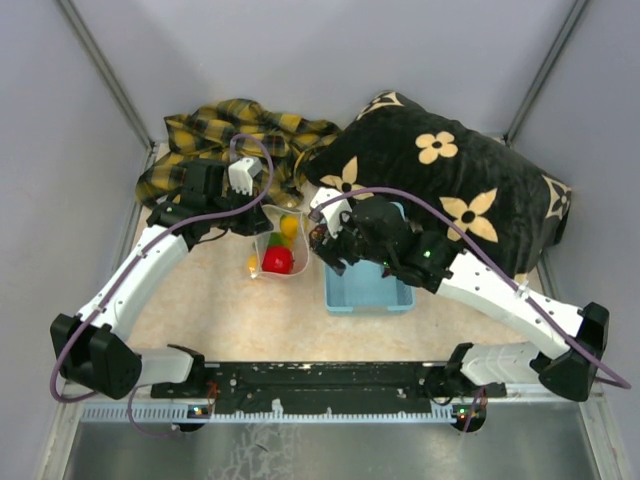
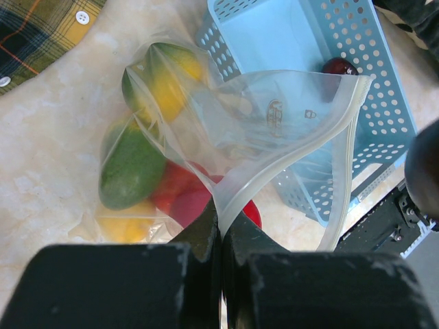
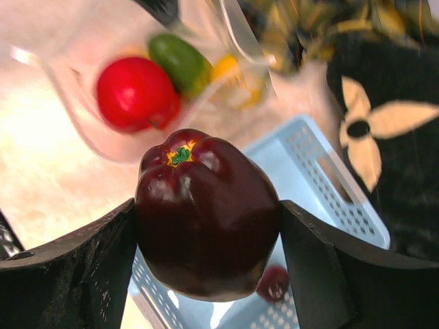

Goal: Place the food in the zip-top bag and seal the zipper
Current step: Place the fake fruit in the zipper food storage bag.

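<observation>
So we've got the left gripper [image 2: 221, 229] clamped tight on the whitish zipper strip [image 2: 288, 168] of the clear plastic zip-top bag [image 1: 272, 250]. The bag sits mid-way across the beige worktop [image 1: 200, 310] with glossy red [image 2: 182, 199], green [image 2: 130, 168] and yellow [image 2: 171, 86] toy fruits inside. Just right of it, we see the right gripper [image 3: 206, 260] squeezing a dark maroon toy fruit [image 3: 206, 205] over the light-blue perforated plastic basket [image 1: 365, 305], where another maroon piece [image 2: 339, 66] lies.

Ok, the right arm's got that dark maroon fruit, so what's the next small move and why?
Probably carry the maroon fruit leftward to the zip-top bag and its mouth before letting go. The right end effector grips it over the blue basket, while the left end effector pinches the bag's rim, holding it open, with other fruits already inside.
</observation>
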You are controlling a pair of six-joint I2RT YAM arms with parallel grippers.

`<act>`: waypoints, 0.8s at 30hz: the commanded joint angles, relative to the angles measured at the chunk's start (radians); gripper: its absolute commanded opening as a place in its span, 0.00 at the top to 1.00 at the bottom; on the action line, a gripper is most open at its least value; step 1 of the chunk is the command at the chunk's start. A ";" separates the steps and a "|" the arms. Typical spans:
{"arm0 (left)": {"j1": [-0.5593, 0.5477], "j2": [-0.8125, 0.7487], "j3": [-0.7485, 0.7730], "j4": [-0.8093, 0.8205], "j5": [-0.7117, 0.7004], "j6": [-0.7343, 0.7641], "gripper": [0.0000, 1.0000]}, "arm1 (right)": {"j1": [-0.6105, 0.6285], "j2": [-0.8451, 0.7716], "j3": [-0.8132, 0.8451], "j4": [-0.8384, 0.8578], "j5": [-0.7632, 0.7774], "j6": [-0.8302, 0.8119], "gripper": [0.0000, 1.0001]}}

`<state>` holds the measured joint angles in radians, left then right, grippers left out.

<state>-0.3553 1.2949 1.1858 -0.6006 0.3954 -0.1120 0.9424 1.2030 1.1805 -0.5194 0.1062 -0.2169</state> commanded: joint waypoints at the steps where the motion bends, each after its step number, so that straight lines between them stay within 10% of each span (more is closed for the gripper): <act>1: 0.006 -0.018 -0.003 0.035 0.026 0.002 1.00 | 0.034 -0.026 0.016 0.260 -0.122 -0.013 0.47; 16: 0.005 -0.020 -0.006 0.040 0.053 0.002 1.00 | 0.041 0.124 -0.107 0.764 -0.383 0.031 0.47; 24: 0.004 -0.028 -0.006 0.040 0.056 0.002 1.00 | 0.037 0.191 -0.227 0.902 -0.268 -0.023 0.45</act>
<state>-0.3553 1.2945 1.1809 -0.5972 0.4278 -0.1120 0.9775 1.3808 0.9733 0.2325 -0.2291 -0.2016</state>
